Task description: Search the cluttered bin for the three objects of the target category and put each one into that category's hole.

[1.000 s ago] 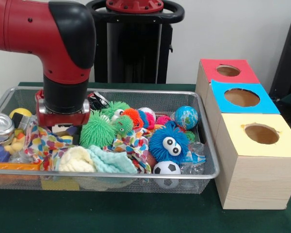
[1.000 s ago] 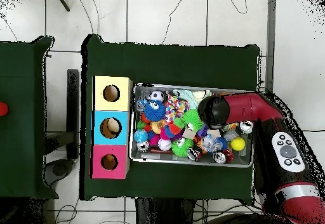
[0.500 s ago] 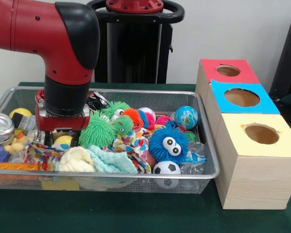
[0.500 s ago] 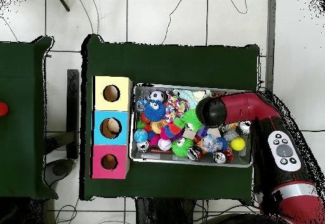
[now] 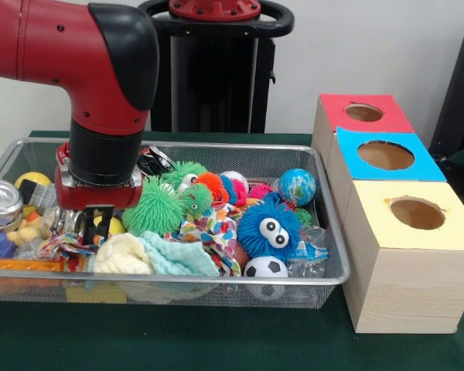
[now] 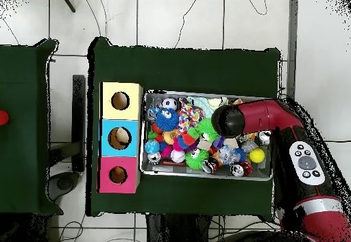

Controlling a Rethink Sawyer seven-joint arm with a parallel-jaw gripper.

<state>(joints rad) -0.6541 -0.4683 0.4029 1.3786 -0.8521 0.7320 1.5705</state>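
We see the silver wire-mesh bin [image 5: 325,224] on the green table [image 5: 216,340], w/ a row of three wooden boxes [image 5: 406,270] just right of it in front view. In the bin: blue fuzzy ball with eyes [image 5: 269,226] behind the black-and-white soccer ball [image 5: 264,268]; green spiky ball [image 5: 156,209] left of both; silver tin [image 5: 0,202] at far left.

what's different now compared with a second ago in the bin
The gripper has closed at the wire bin's left end in the front view; its fingers now show, close together, seemingly empty. The colourful cloth it pressed into has slumped lower. The fuzzy balls and three boxes haven't moved.
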